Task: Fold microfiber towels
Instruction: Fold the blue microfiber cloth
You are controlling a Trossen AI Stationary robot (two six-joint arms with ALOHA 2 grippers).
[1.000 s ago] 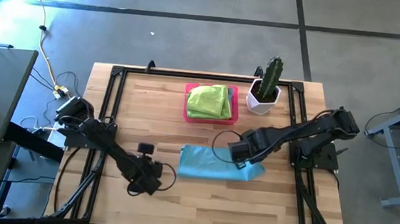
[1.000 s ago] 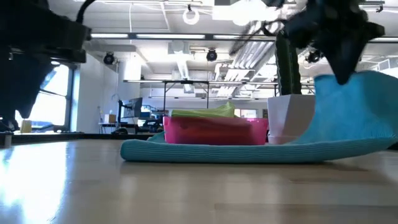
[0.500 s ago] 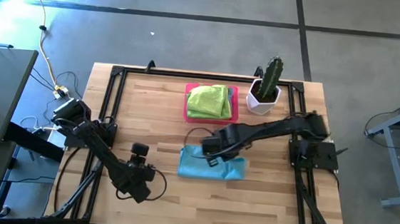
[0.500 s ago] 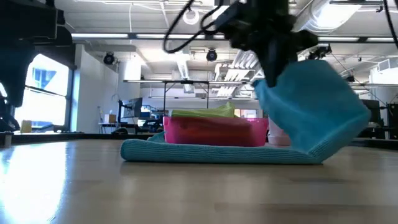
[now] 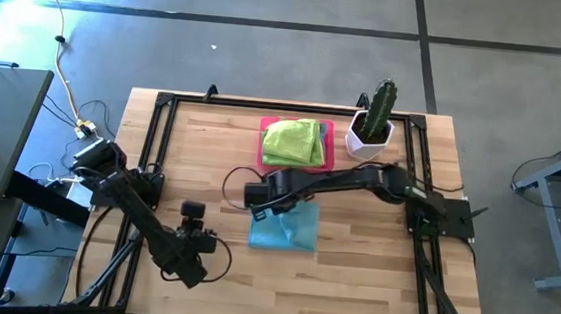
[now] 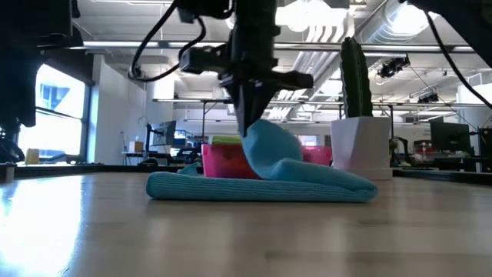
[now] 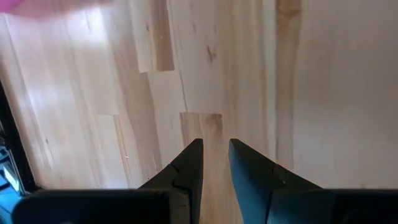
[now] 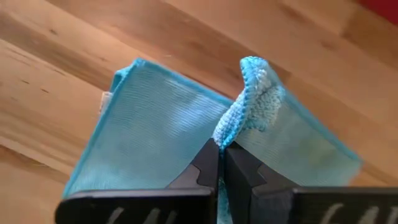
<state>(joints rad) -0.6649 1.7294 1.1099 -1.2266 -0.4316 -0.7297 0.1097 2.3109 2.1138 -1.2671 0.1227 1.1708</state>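
Blue towel (image 5: 285, 230) edge pinched in closed right gripper (image 5: 260, 205), mid-table. Edge best lowered flush onto far edge before release. Left gripper (image 7: 214, 163) slightly parted, empty, near front-left corner.

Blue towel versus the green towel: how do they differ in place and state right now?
The blue towel lies on the bare table near its middle; the green towel sits in the pink tray at the far edge. The blue towel's edge is pinched and lifted by the right hand, partway through a fold; no hand touches the green towel, which lies folded. Both are soft cloths.
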